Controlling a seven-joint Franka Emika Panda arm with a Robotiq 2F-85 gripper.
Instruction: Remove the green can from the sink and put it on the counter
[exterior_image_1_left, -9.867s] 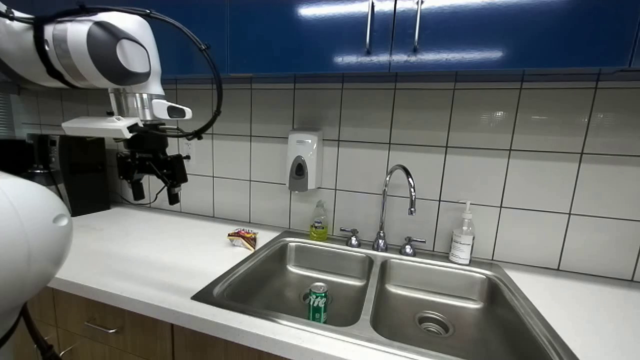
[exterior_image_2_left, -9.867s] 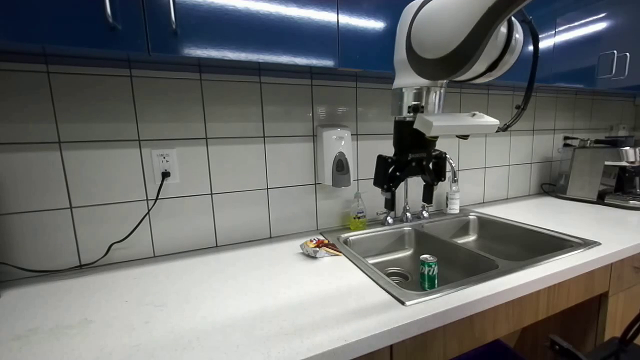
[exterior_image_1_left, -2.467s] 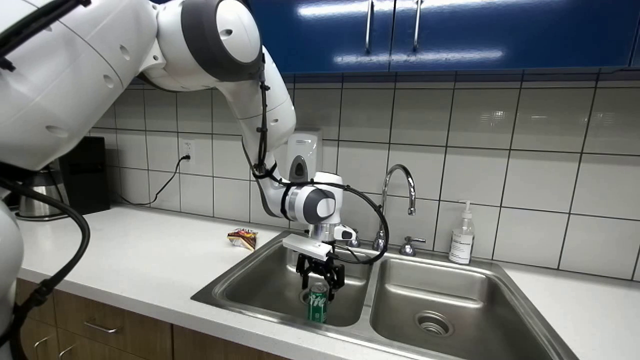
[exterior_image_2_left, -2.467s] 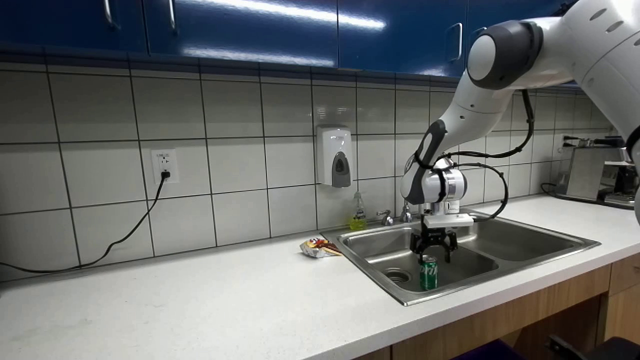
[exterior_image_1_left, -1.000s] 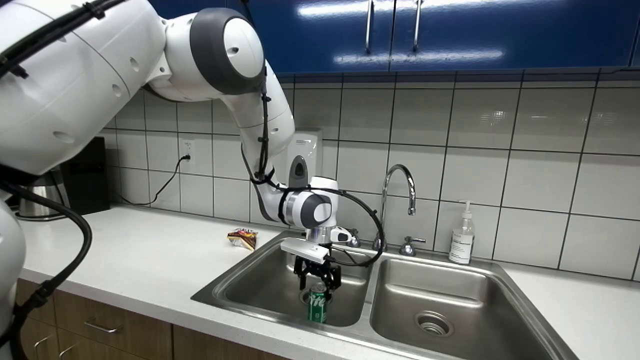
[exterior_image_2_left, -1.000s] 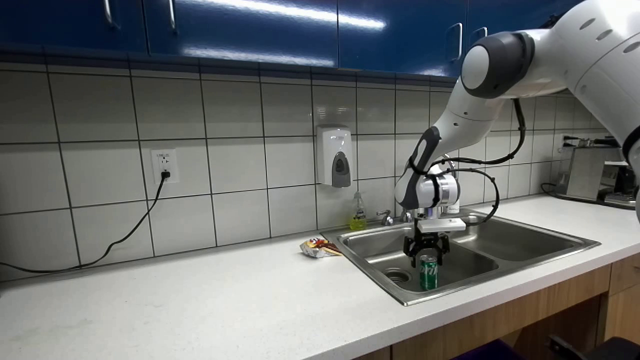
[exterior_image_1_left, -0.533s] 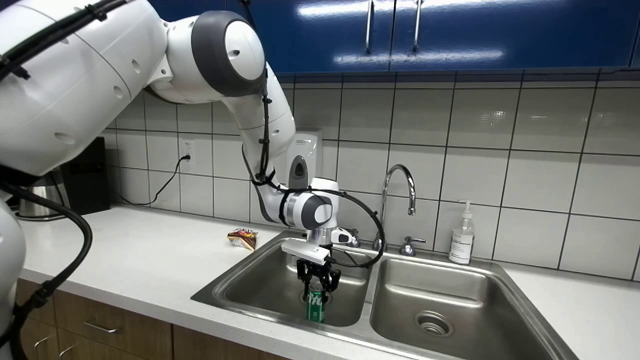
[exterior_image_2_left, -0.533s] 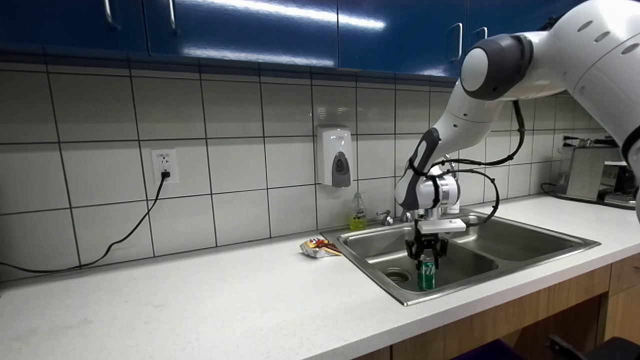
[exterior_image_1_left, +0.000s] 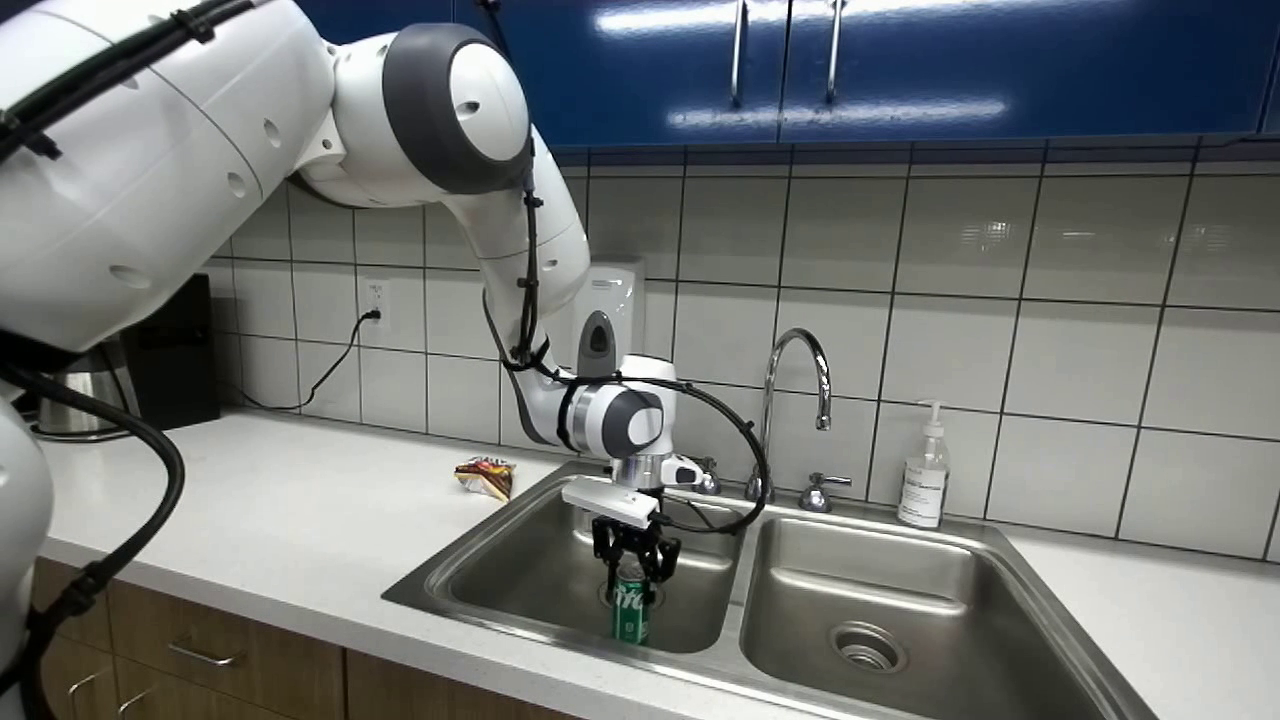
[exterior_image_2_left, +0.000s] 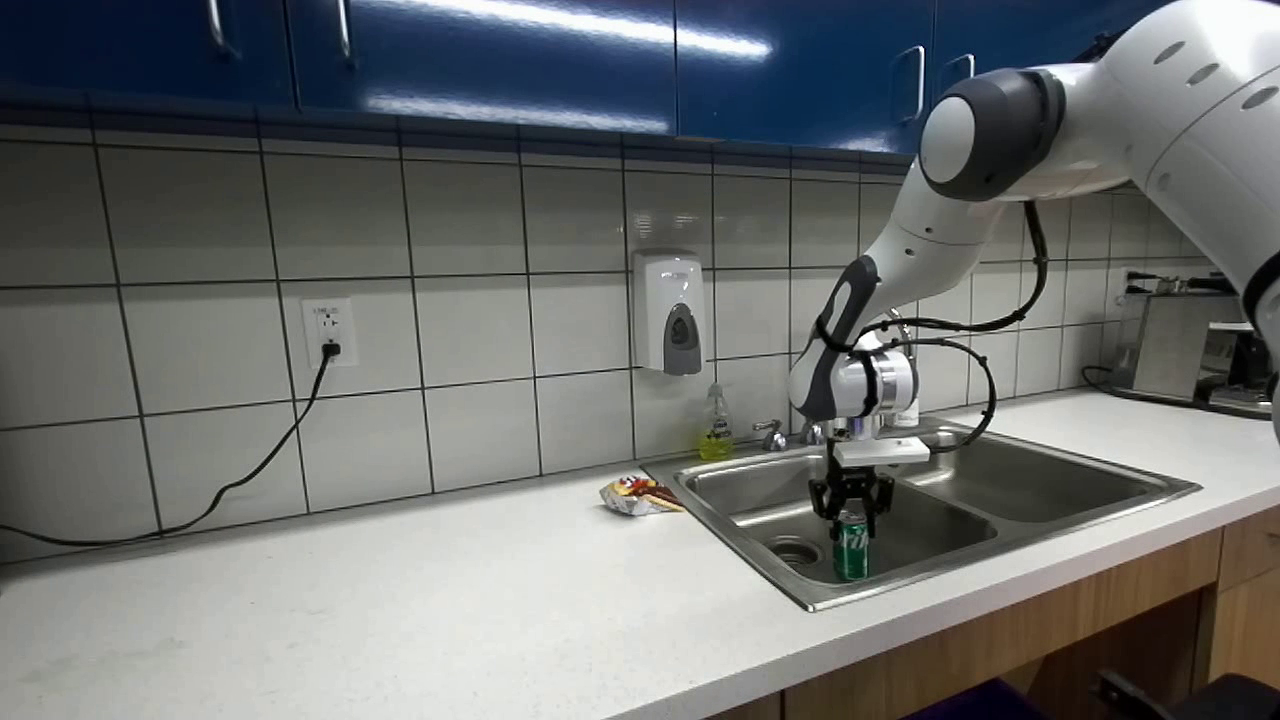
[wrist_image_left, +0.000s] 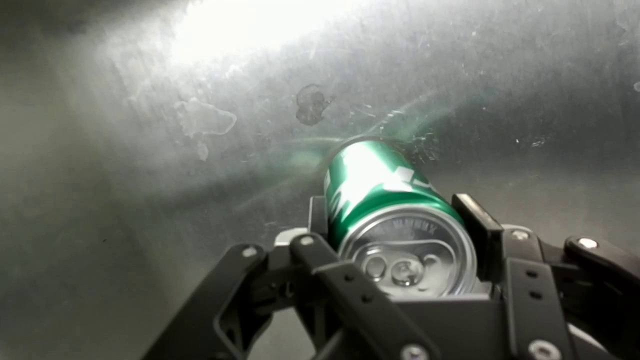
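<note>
The green can (exterior_image_1_left: 630, 626) stands upright on the floor of the sink (exterior_image_1_left: 745, 590), in the basin nearer the chip bag. Both exterior views show my gripper (exterior_image_2_left: 853, 526) pointing down over the can's upper part. Seen from the wrist, the gripper (wrist_image_left: 398, 225) is shut on the can (wrist_image_left: 370, 192), with a black finger pad against each side just below the silvery lid. Part of the lid's near edge is hidden by the gripper. The white counter (exterior_image_2_left: 450, 600) extends beside this basin.
A chip bag (exterior_image_1_left: 486, 477) lies on the counter by the sink's corner. Behind the sink are the chrome faucet (exterior_image_1_left: 797, 345), a white pump bottle (exterior_image_1_left: 922, 480) and a yellow soap bottle (exterior_image_2_left: 716, 425). A basin divider and raised rim border the can. Blue cabinets (exterior_image_1_left: 880, 70) hang above.
Over the last second the fingers have closed onto the can, which has shifted slightly sideways. Before that, the arm came down from above the counter into the sink.
</note>
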